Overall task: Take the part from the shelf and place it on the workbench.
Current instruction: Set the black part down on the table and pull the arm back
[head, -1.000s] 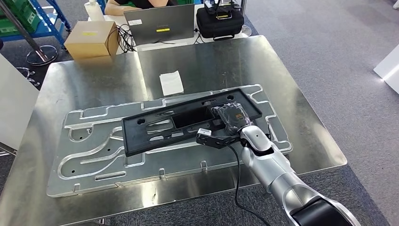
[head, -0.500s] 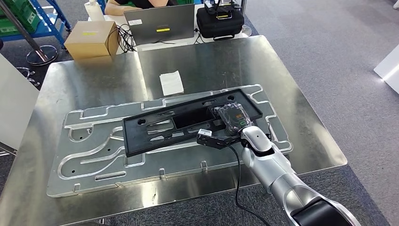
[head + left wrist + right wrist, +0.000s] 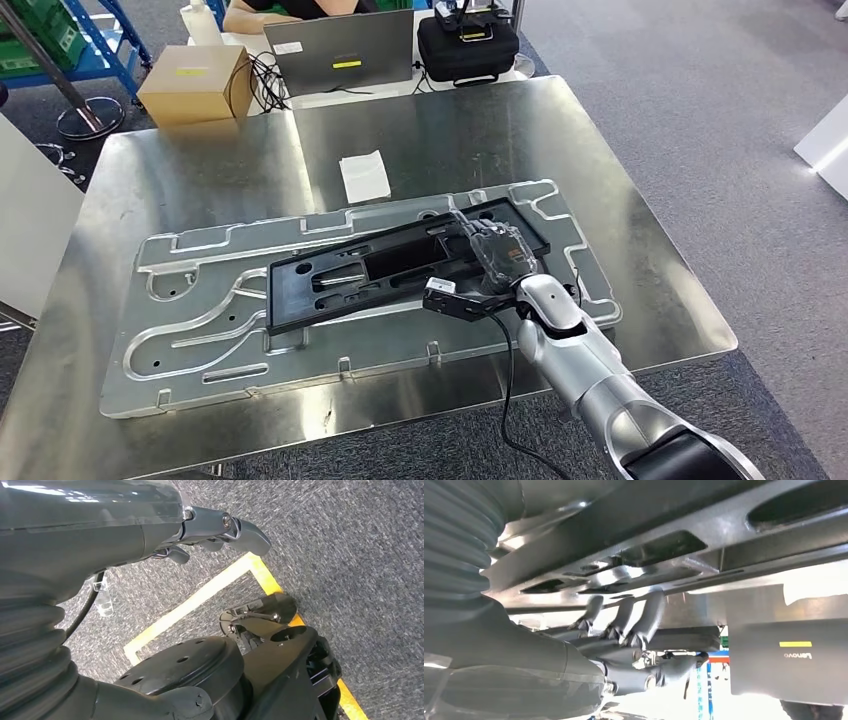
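The part (image 3: 380,270) is a long black plastic panel with cut-outs, lying slantwise over the aluminium fixture plate (image 3: 200,330) on the steel workbench (image 3: 450,140). My right hand (image 3: 497,256) grips the part near its right end. In the right wrist view its fingers (image 3: 644,615) are over the top face of the part (image 3: 674,525), and the thumb is hidden. My left hand (image 3: 220,527) hangs beside my body over grey carpet, fingers loose, holding nothing.
A white paper (image 3: 364,176) lies on the bench behind the fixture. Beyond the bench stand a laptop (image 3: 345,50), a cardboard box (image 3: 192,82) and a black case (image 3: 467,45), with a person (image 3: 270,10) seated behind. Blue shelving (image 3: 60,40) is at the far left.
My right hand has drawn back slightly toward me, and the part has shifted and tilted with it over the fixture plate.
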